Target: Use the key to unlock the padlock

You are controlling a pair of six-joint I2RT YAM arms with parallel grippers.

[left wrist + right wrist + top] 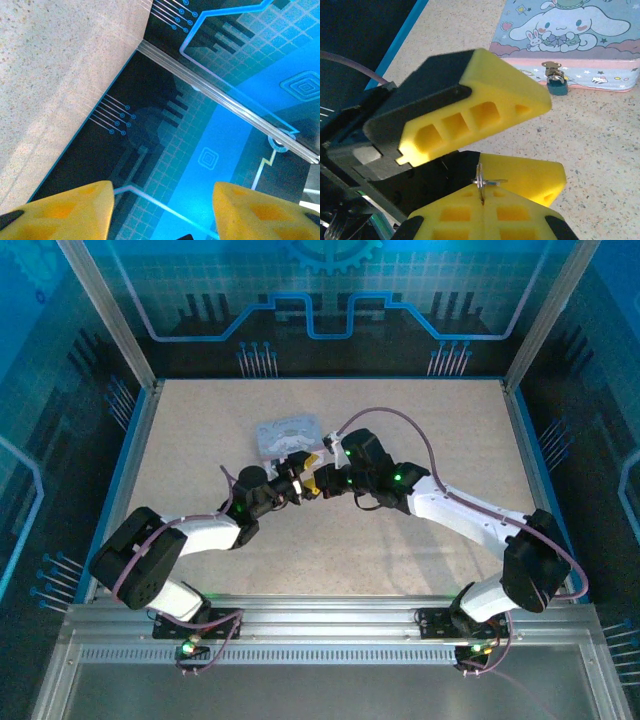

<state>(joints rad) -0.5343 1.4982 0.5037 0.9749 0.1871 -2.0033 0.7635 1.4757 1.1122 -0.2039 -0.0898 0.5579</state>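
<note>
So the right hand [481, 202] is clenched tight on the tiny thin metal key [481, 182]. From the right wrist camera you can see it pinched right at the seam between the two yellow fingers [445, 215], with its top end sticking up out of the grip. The left hand [162, 210] sits nose to nose with it. Its own yellow fingers are spread apart, one above the key and one just behind it. It isn't gripping anything, though I can't tell if the lower one brushes the key. From the left wrist camera, the gap between those tips just shows the blue-patterned enclosure wall [210, 125] and a corner of the speckled beige table [55, 75]. The tiny dark teal padlock [556, 86] hangs by its thin metal shackle from the clasp [551, 66] on the front of the pastel rectangular tin box [570, 30], the one with a white long-eared cartoon character on the lid. In the overhead view the tin sits around the middle of the table, just beyond where the two hands meet. The key is near the padlock but clear of it.
</note>
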